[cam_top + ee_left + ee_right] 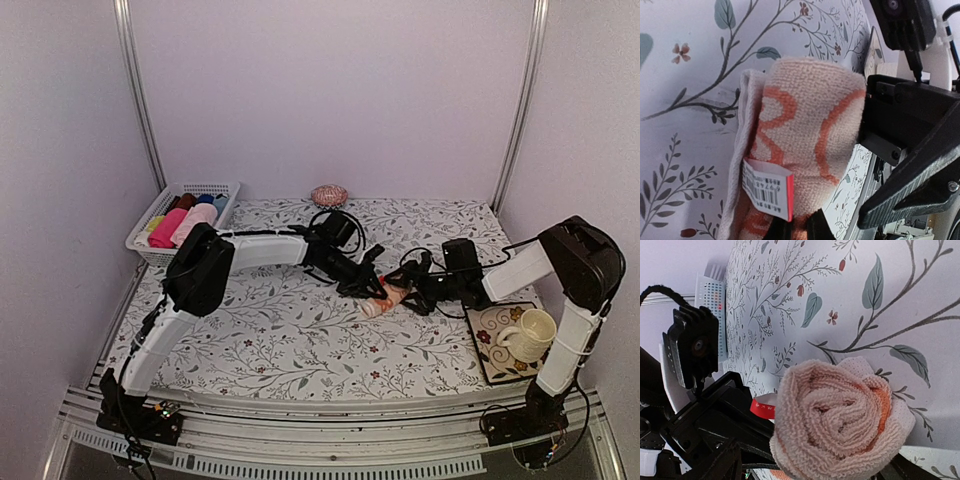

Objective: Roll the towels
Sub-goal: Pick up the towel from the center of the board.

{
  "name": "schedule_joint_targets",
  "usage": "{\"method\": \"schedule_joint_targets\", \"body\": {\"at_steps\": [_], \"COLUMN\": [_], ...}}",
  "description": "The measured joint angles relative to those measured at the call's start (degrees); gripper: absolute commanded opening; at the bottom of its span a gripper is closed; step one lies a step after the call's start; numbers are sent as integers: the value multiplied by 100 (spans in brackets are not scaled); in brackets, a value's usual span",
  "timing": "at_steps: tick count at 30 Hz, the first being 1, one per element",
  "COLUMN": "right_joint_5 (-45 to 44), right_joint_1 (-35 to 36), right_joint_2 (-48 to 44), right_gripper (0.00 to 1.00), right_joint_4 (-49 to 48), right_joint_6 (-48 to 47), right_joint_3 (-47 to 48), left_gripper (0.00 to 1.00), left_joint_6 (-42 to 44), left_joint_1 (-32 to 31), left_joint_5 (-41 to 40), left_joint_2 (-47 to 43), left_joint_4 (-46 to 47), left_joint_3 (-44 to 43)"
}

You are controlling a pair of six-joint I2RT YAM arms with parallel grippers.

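Seen from above, the patterned towel (pixel 385 301) lies as a short, thick roll in the middle of the desk (pixel 270 340), between the two arms. The left pincer (pixel 370 286) is closed on one end of it and the right pincer (pixel 412 294) meets the other end. I think the roll is held by the left pincer alone so that it cannot spring open. A white basket (pixel 225 188) with coloured rolled cloths stands at the far left corner, well apart. A cream mug (pixel 532 333) sits near the right arm's base.

In the left wrist view the towel is soft terry cloth with small loops, peach with curved orange lines. A paler layer runs along its outer side. A white label (pixel 767 187) with a barcode and a red edge hangs at the near end. The dark fingers at the bottom edge pinch the cloth there.

In the right wrist view the roll is seen end-on, a spiral like a rose, with the layers rather tight. One loose outer corner sticks out onto the smooth, leaf-printed desk cover. The right pincer's jaws seem to stand wide on each side of the roll, but they are not closed on it.
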State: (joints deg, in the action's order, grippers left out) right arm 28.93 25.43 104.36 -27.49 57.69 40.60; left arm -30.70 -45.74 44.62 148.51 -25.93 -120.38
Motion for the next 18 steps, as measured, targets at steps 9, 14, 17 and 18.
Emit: {"method": "schedule_joint_targets", "body": {"at_steps": [9, 14, 17, 18], "right_joint_5": [210, 380, 444, 468], "right_joint_1": [0, 0, -15, -22], "right_joint_2": [55, 271, 428, 483], "right_gripper": [86, 83, 73, 71], "right_joint_4": [4, -94, -116, -118], "right_joint_6": [280, 389, 424, 435], "right_joint_3": [39, 208, 339, 380], "left_gripper": [0, 0, 0, 0], "left_joint_6": [-581, -920, -1025, -1036], "left_joint_1": [76, 107, 138, 142], "left_joint_5": [149, 256, 317, 326], "left_joint_2": [-127, -199, -203, -203], "left_joint_4": [584, 981, 1080, 1091], "left_joint_3": [433, 713, 769, 776]}}
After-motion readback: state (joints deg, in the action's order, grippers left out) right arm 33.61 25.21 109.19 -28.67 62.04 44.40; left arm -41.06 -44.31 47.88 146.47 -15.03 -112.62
